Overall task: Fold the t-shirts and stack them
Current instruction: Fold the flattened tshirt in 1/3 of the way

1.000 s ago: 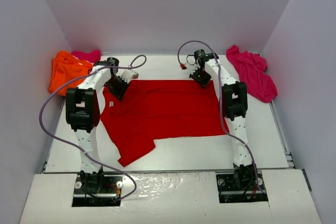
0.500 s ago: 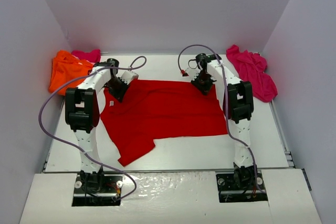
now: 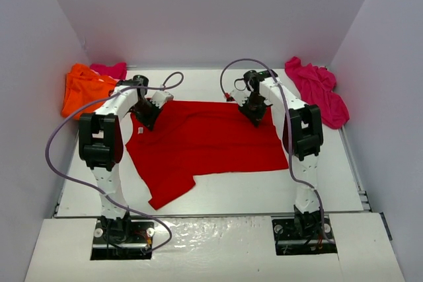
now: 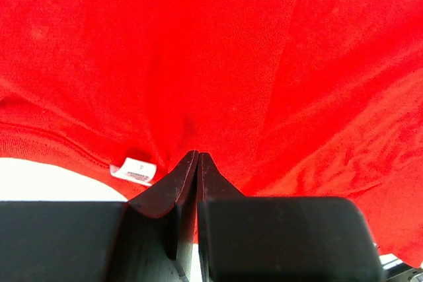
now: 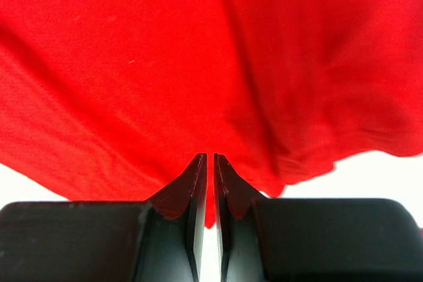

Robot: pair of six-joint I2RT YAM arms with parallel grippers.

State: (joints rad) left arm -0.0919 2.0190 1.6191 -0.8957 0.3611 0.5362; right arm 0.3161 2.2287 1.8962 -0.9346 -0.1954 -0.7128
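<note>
Now the red t-shirt (image 3: 205, 143) lies spread flat across the middle of the white surface (image 3: 264, 193), with one sleeve trailing toward the near left. The left gripper (image 3: 147, 120) sits at the shirt's far left edge, by the neck. In the left wrist view its fingers (image 4: 177, 184) are pressed together with the red cloth lying beneath them, and a small white label (image 4: 134, 170) shows on the hem just beside them. The right gripper (image 3: 255, 113) is at the far right edge of the same shirt. The right wrist view shows its jaws almost closed, with a thin strip of red cloth showing through the narrow slit. An orange t-shirt (image 3: 82, 92) lies crumpled in the far left corner, touching a magenta t-shirt (image 3: 111, 69) behind it. A pink t-shirt (image 3: 318, 90) is heaped in the far right corner, well apart from the red one.
</note>
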